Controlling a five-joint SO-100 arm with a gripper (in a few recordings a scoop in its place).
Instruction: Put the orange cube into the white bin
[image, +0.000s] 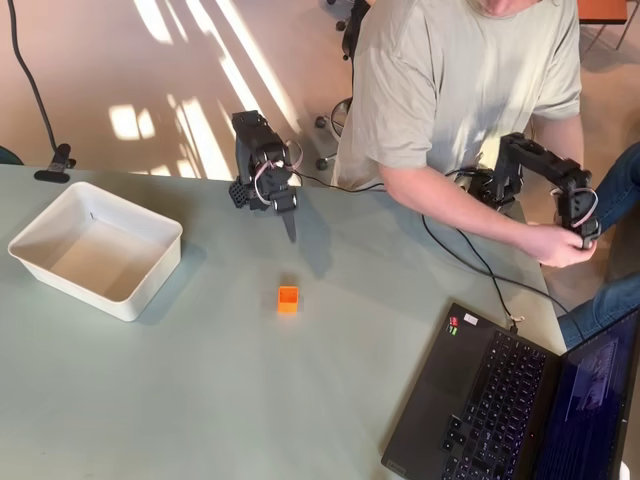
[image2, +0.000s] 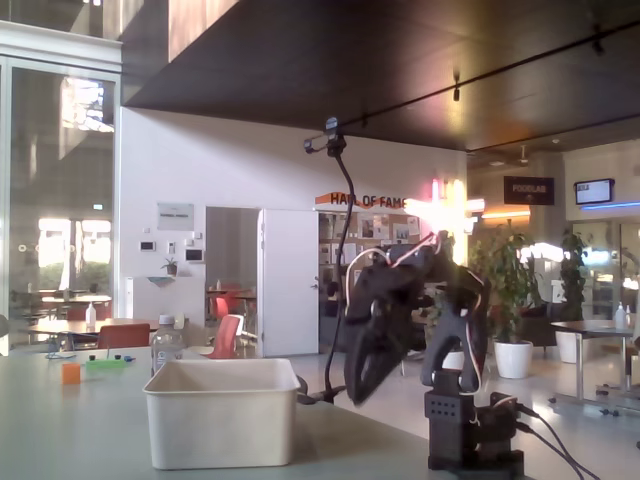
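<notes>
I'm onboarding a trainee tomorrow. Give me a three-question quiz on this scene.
1. True or false: the cube lies inside the bin.
2. In the overhead view, which side of the cube is the bin on: A left, B right?
3. Fill in: the gripper holds ____.

Key: 1 false, it sits on the table, apart from the bin. 2 A. 3 nothing; the gripper is short of the cube.

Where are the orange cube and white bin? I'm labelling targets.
orange cube (image: 288, 298): overhead view, its hollowed top face.
white bin (image: 128, 297): overhead view, its near right wall.
</notes>
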